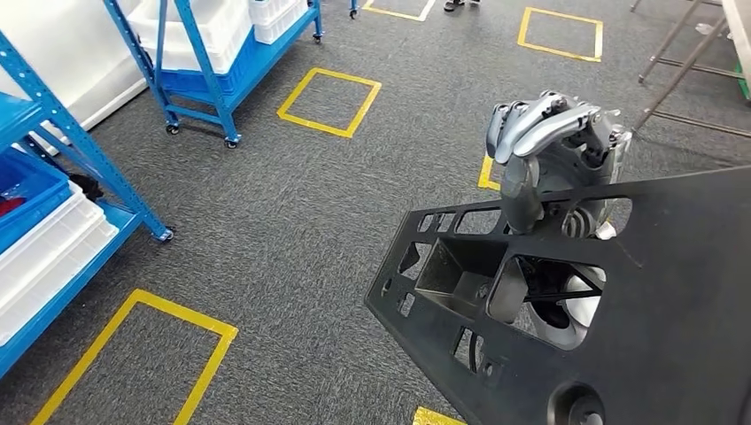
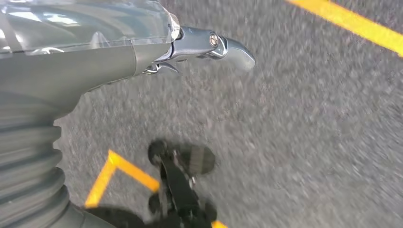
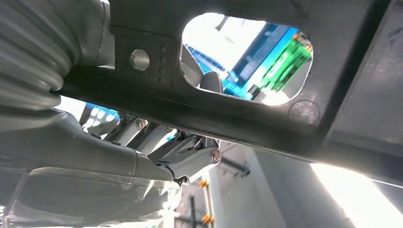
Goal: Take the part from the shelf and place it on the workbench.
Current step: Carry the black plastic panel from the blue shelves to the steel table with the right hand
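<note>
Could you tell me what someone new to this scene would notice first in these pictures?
The eye lands first on the large black part, a flat panel with many cutouts, filling the lower right of the head view. The right hand grips it at its upper edge, silver fingers curled over it. Beyond that, blue shelf racks holding white bins stand at the left, above yellow floor squares taped on grey carpet.

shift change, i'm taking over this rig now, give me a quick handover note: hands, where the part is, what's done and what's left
Right hand: grips the black part at its upper edge, holding it above the grey carpet floor.
Left hand: hangs over the floor, holding nothing; whether its fingers are apart or curled is unclear.
Done: the part is off the blue shelf.
Left: carry the part to the workbench and set it down.
</note>
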